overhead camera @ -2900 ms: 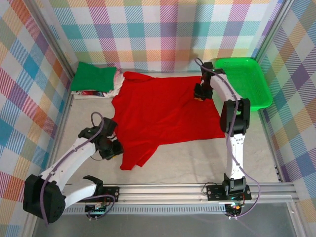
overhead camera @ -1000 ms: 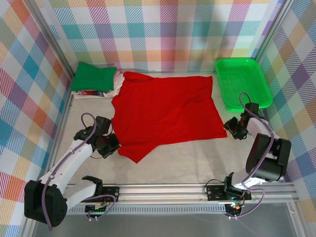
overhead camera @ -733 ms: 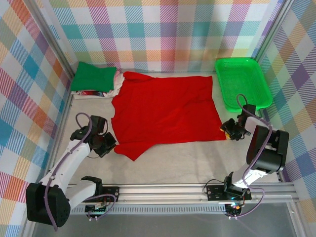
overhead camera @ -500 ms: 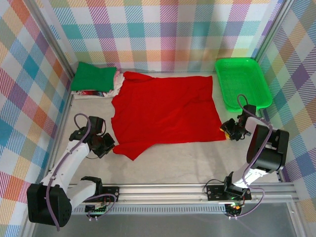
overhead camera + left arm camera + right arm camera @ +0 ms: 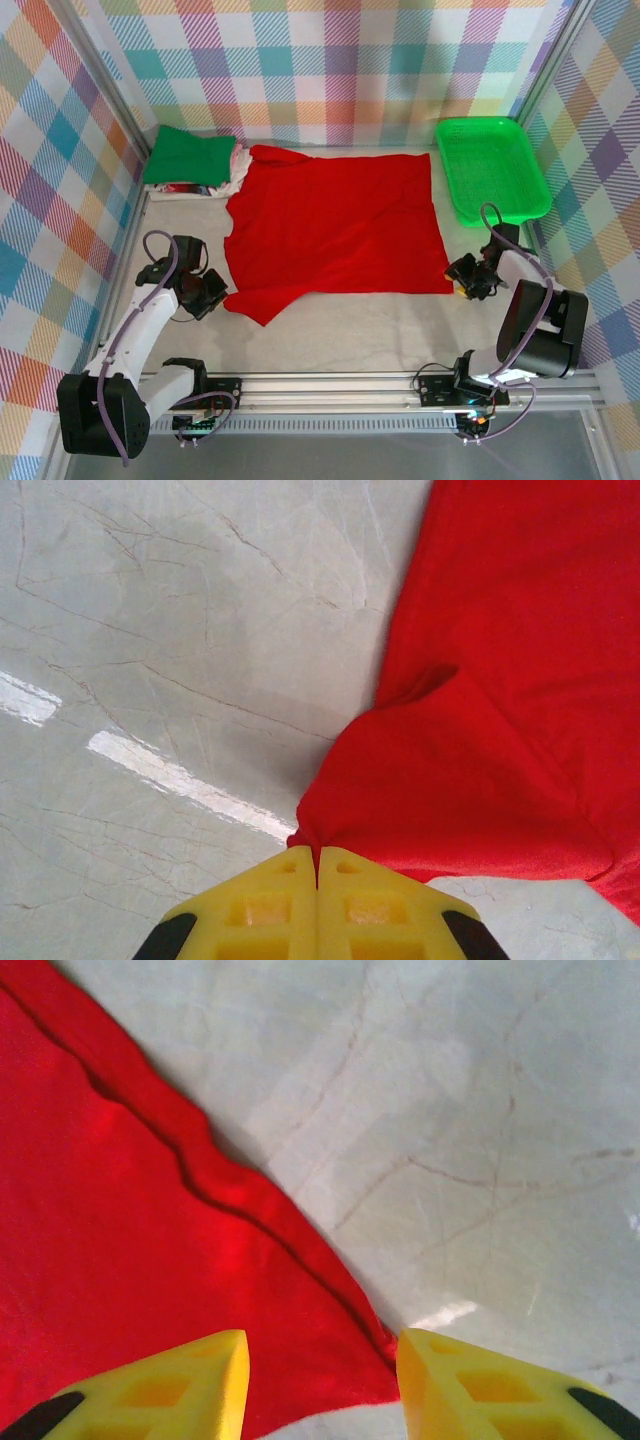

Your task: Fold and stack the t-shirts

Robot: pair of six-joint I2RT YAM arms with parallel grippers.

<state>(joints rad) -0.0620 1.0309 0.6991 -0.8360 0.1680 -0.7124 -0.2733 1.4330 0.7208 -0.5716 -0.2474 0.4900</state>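
Firmly clamped left pincer (image 5: 318, 858) grips red t-shirt (image 5: 500, 680); right pincer (image 5: 321, 1345) gapes over its corner.

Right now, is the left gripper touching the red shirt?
Touching. The left wrist view shows the left gripper shut on a pinched edge of the red shirt.

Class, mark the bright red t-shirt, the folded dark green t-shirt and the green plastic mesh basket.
Bright red t-shirt (image 5: 340, 220): top external view, cloth's middle.
Dark green t-shirt (image 5: 188, 155): top external view, folded top.
Green mesh basket (image 5: 490, 165): top external view, bare floor.
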